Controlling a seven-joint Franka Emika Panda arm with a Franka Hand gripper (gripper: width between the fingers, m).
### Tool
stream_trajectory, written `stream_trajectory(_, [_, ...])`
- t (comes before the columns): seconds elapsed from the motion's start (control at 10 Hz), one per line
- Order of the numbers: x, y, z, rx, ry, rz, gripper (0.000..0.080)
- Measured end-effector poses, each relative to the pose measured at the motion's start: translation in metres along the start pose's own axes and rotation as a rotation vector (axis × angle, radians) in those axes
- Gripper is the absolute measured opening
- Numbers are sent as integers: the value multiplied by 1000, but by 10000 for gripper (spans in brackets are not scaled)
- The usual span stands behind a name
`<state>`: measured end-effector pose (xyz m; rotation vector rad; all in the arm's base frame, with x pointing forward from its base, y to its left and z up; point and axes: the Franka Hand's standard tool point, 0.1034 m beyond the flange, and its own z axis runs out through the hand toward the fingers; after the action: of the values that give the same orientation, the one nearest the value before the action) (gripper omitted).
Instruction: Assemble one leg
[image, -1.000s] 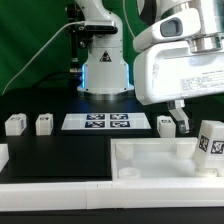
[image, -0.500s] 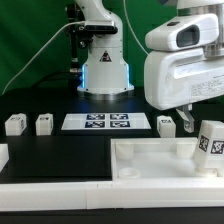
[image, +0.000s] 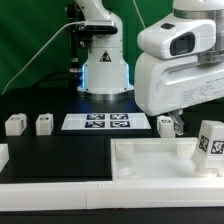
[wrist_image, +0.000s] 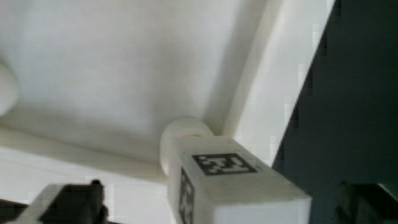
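Note:
Four small white legs with marker tags show in the exterior view: two at the left (image: 14, 124) (image: 44, 124), one by the marker board's right end (image: 166, 124), and one standing on the large white tray-like piece (image: 211, 140). My gripper (image: 182, 121) hangs under the big white hand at the exterior view's right; only one dark finger shows there. In the wrist view a leg (wrist_image: 222, 172) stands against the tray-like piece's rim (wrist_image: 267, 70), between my two dark fingers (wrist_image: 71, 205). My gripper (wrist_image: 217, 206) is open, with gaps on both sides of the leg.
The marker board (image: 104, 122) lies in the middle of the black table. The large white tray-like piece (image: 150, 160) fills the front right, and a long white part (image: 50, 190) lies along the front edge. The robot base (image: 104, 70) stands behind.
The hand has swung slightly to the exterior view's right and back to the left, staying over the tray-like piece. None of the legs has moved.

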<state>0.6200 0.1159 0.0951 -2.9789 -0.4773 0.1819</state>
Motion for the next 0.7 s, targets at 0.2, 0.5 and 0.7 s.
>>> stream_trajectory(0.2, [0,0,0,0,-1,1,649])
stream_trajectory(0.5, [7,0,1,-4,2,64,649])
stream_trajectory(0.7, [11,6,3,-6,6,68,649])
